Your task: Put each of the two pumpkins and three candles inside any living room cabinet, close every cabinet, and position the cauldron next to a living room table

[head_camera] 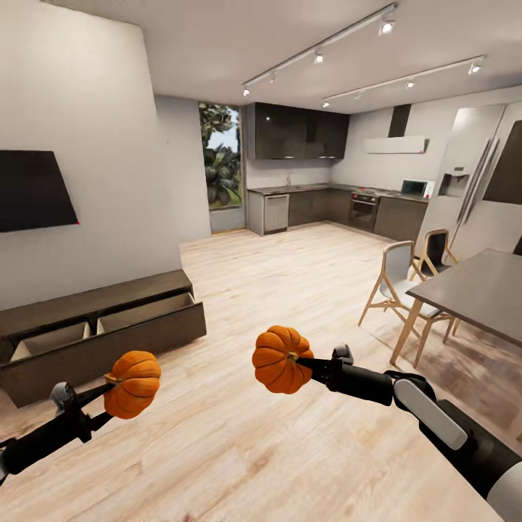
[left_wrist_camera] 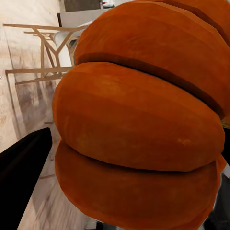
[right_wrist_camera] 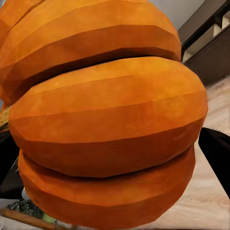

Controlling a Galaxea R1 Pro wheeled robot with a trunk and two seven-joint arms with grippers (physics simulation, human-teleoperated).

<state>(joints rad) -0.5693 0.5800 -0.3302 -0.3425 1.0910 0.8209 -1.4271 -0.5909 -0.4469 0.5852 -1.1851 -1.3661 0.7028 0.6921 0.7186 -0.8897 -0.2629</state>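
Two bright-orange ribbed pumpkins, the left pumpkin (head_camera: 133, 383) and the right pumpkin (head_camera: 281, 359), with darker orange grooves between the ribs. Black fingers (left_wrist_camera: 21, 179) beside orange ribs in the left wrist view. Dark-brown cabinet (head_camera: 109, 351) with pale beige drawer insides. Pale wood-grain plank floor (head_camera: 275, 283). Grey-brown desk (head_camera: 482, 290) on light wooden legs. Black screen (head_camera: 32, 190) on an off-white wall (head_camera: 94, 130). Charcoal kitchen cupboards (head_camera: 301, 132).

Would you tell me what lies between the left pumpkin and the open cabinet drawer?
Only bare wooden floor. In the head view, the left gripper holds its pumpkin in front of the cabinet, with nothing standing on that stretch.
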